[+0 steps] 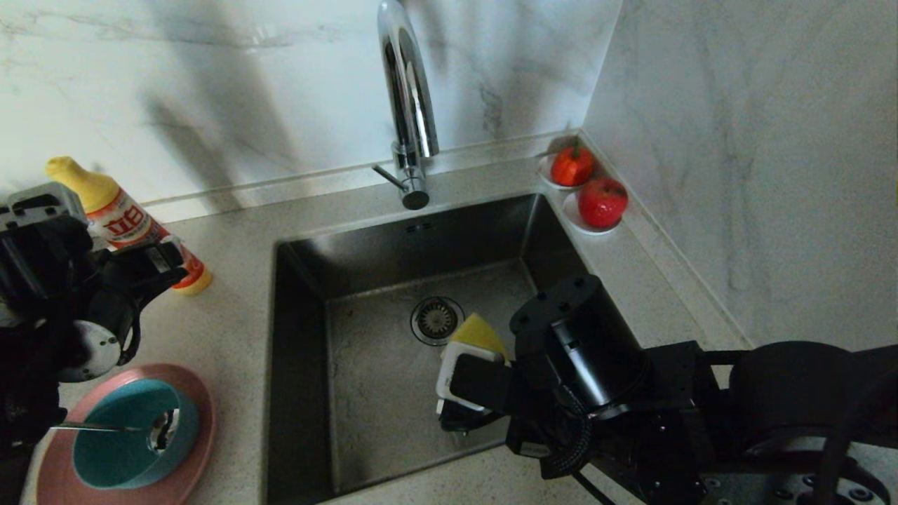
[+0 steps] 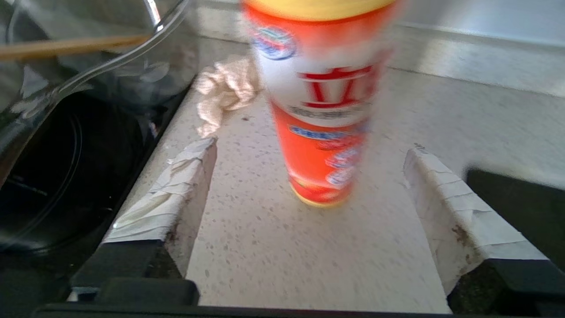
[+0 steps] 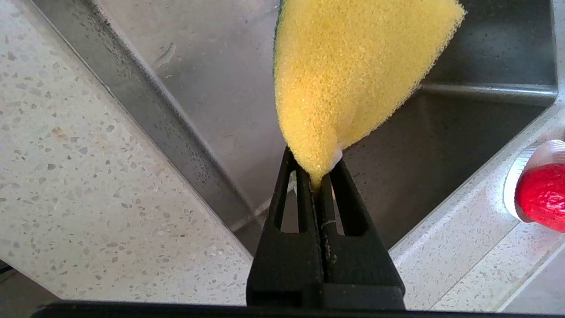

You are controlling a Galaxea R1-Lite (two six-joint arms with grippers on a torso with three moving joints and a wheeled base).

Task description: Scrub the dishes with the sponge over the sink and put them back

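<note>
Nearest on the left, the pink plate (image 1: 191,471) lies on the speckled counter (image 1: 224,330), left of the sink (image 1: 309,393). The teal bowl (image 1: 112,463) sits on the plate, and the silver spoon (image 1: 105,426) lies across the bowl's rim, its head toward the right.

Just beyond the plate, the left gripper (image 2: 304,207) hangs low over the counter, its taped fingers (image 2: 176,190) spread wide with nothing between them; the orange detergent bottle (image 2: 322,132) stands upright a little farther off, in line with the gap. A beige rag (image 2: 225,92) lies beside a clear glass pot (image 2: 97,66) past the bottle.

On the right, the right gripper (image 3: 315,176) is held over the near right part of the basin, pinched tight on one corner of the yellow sponge (image 3: 353,75), which sticks up toward the drain strainer (image 1: 436,319).

Farther back, the chrome tap (image 1: 410,105) rises behind the sink. In the far right corner, two white saucers (image 1: 572,214) each carry a red fruit (image 1: 601,202).
</note>
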